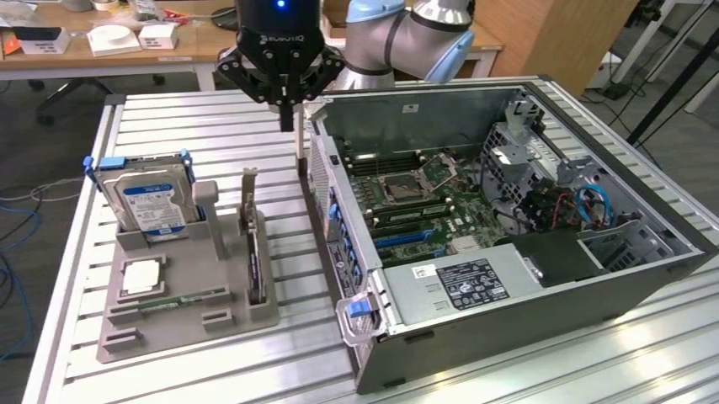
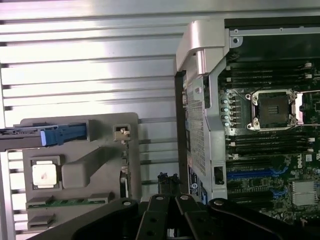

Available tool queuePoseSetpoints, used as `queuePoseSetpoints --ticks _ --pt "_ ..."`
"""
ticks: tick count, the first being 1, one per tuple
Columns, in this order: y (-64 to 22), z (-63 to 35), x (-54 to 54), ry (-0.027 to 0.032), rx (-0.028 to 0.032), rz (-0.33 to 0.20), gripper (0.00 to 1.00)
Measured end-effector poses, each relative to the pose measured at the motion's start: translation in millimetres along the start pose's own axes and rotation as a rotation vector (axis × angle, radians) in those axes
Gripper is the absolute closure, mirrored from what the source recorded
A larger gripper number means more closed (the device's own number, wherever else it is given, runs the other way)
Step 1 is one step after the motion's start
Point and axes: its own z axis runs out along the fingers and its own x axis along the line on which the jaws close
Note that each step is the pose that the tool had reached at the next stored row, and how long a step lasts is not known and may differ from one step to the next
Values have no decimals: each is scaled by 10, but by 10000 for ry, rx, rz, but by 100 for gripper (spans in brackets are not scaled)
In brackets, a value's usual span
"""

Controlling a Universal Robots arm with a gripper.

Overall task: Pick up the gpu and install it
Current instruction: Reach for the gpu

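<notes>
Reach step: the gripper (image 1: 288, 120) hangs over the worktop (image 1: 191, 118), and the gpu (image 1: 256, 265) is not yet lifted.

The jaws look pressed together on nothing, above the gap between the grey holder (image 1: 168, 338) and the open computer case (image 1: 506, 332), toward the worktop's far edge. The gpu stands on edge in the holder's slot, on the side nearest the case. By my reckoning, a grasp calls for the jaws to be parted and lined up over the card's upper edge. I count one gpu, one hard drive (image 1: 151, 202), one processor chip (image 1: 141, 276), one memory stick (image 1: 180, 300) and one case.
</notes>
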Motion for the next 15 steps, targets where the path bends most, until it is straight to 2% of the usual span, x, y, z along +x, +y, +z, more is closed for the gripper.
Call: queuePoseSetpoints --ticks 15 --pt "-24 -8 299 -2 0 30 89"
